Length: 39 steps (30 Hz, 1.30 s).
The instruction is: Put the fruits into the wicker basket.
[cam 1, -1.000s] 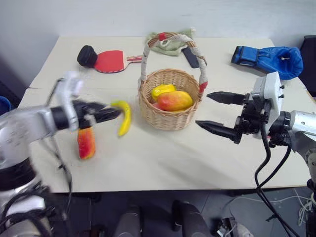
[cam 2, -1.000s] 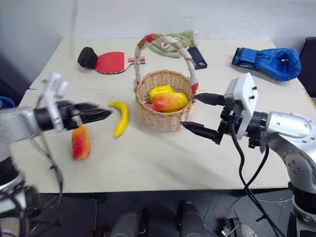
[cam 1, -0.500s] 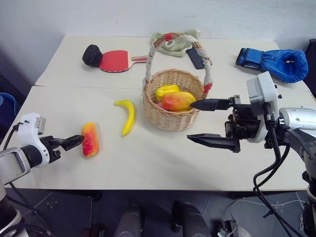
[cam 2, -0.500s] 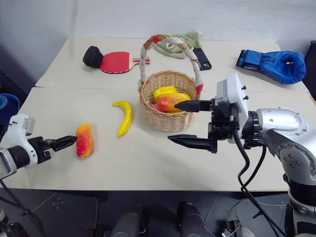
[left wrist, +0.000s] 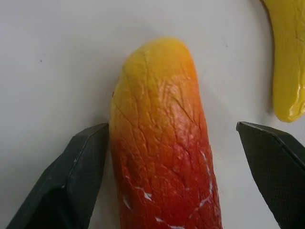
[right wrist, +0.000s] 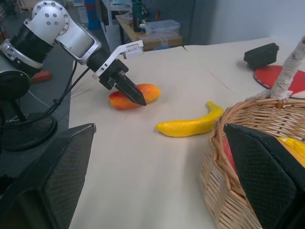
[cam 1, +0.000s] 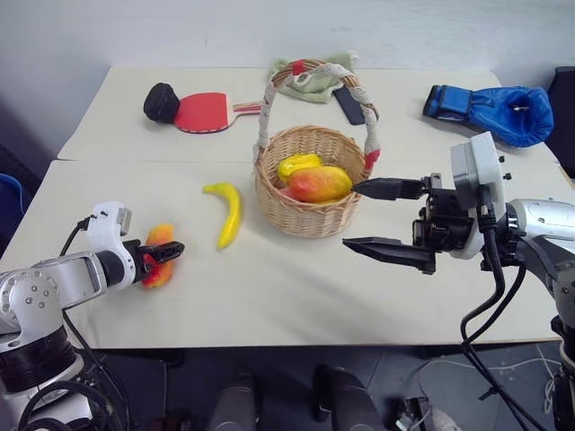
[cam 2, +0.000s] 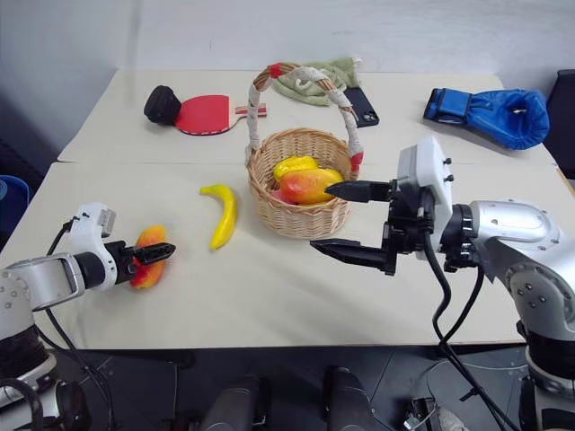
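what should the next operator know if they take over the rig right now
Left gripper: jaws astride the mango on the table, one finger touching it, the other apart; not gripped yet.
Right gripper: open, holding nothing, beside the wicker basket.
Done: one mango lies in the basket, with a yellow fruit behind it.
Left: close on the table mango and carry it to the basket; then the banana, lying on the table between that mango and the basket.

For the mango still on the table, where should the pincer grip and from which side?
Across the mango's narrow middle, coming from above, over its long left side. It lies flat and elongated, and the fingers already straddle its width.
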Available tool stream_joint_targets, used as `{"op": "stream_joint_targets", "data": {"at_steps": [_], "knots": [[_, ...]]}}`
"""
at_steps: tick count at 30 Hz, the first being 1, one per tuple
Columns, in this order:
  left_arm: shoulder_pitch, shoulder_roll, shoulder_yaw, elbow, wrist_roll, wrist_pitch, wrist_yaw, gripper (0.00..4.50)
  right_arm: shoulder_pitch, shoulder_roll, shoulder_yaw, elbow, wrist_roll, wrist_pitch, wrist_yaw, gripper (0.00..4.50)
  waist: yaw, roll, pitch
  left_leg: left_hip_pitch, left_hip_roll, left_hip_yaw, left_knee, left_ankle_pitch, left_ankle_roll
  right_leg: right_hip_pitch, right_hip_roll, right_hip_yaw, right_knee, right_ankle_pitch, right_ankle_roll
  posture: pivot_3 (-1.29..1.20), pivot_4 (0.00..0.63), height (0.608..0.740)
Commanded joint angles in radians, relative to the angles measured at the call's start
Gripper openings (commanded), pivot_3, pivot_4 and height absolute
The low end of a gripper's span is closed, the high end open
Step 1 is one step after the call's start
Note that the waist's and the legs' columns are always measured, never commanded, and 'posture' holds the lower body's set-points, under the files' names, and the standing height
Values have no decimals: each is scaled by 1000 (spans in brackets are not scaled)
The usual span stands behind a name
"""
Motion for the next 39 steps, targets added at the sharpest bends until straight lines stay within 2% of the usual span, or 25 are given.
{"op": "stream_joint_targets", "data": {"at_steps": [1,5,6,9,11,15,17,20,23,25,32,36,39], "knots": [[-16,11,-13,6,20,-1,-2,3131,0,0,-34,-39,5,-23,-13,4500,0,0,0,0,0,0,0,0,0,0,0,0,-1,0,0,0,150,740],[-77,29,-37,-11,-13,-1,-38,1999,7,-2,-39,-44,6,-24,-24,4500,0,0,0,0,0,0,0,0,0,0,0,0,-2,0,0,0,150,740],[-116,34,-44,-12,-44,-1,-56,1918,10,-3,-41,-45,6,-24,-26,4500,4,0,0,0,0,0,0,0,0,0,0,0,-2,0,0,0,150,740],[-307,41,-102,11,-135,-1,-124,1900,16,-4,-49,-49,9,-22,-37,4500,10,-1,0,-4,0,-1,2,0,0,0,0,-2,-2,1,0,0,150,740],[-445,19,-175,61,-138,-1,-150,1900,19,-3,-52,-51,10,-20,-47,4500,14,-1,0,-7,-1,0,5,0,0,0,0,-5,-2,2,0,0,150,740],[-653,-54,-398,203,-72,-84,-226,1900,25,3,-42,-63,-10,-24,-75,4500,12,-1,0,-5,-6,0,5,-2,3,1,0,-1,-4,4,3,0,150,740],[-707,-75,-524,276,-18,-170,-285,1900,28,5,-47,-73,-8,-21,-95,4500,7,-1,0,-5,-6,2,5,-2,3,1,0,-1,-5,4,4,0,150,740],[-751,-91,-634,365,50,-276,-353,1900,35,4,-58,-84,-6,-17,-118,4500,-4,-1,0,-5,-5,4,4,-2,3,0,1,0,-5,4,4,0,150,740],[-819,-146,-770,537,192,-471,-404,1900,65,-3,-92,-115,8,-6,-161,4500,2,-1,0,-5,-4,8,4,0,2,-1,2,-1,-4,4,4,0,150,740],[-862,-184,-799,653,257,-575,-425,1900,91,-3,-113,-144,28,3,-188,4500,4,-1,0,-5,-5,11,5,0,2,-1,2,-1,-6,4,3,0,150,740],[-985,-292,-762,981,368,-779,-477,1900,145,-7,-145,-199,64,14,-262,4500,3,-1,0,-9,-5,12,12,-4,9,-1,1,-1,-6,5,5,0,150,740],[-985,-299,-744,999,384,-772,-524,3152,147,-14,-153,-203,75,15,-275,4500,1,-1,0,-10,-5,14,13,-6,12,-1,0,-1,-7,6,7,0,150,740],[-949,-260,-702,912,362,-692,-539,4109,147,-17,-151,-197,76,14,-276,4500,1,-1,0,-10,-5,14,14,-6,12,-1,1,-1,-7,6,7,0,150,740]]}}
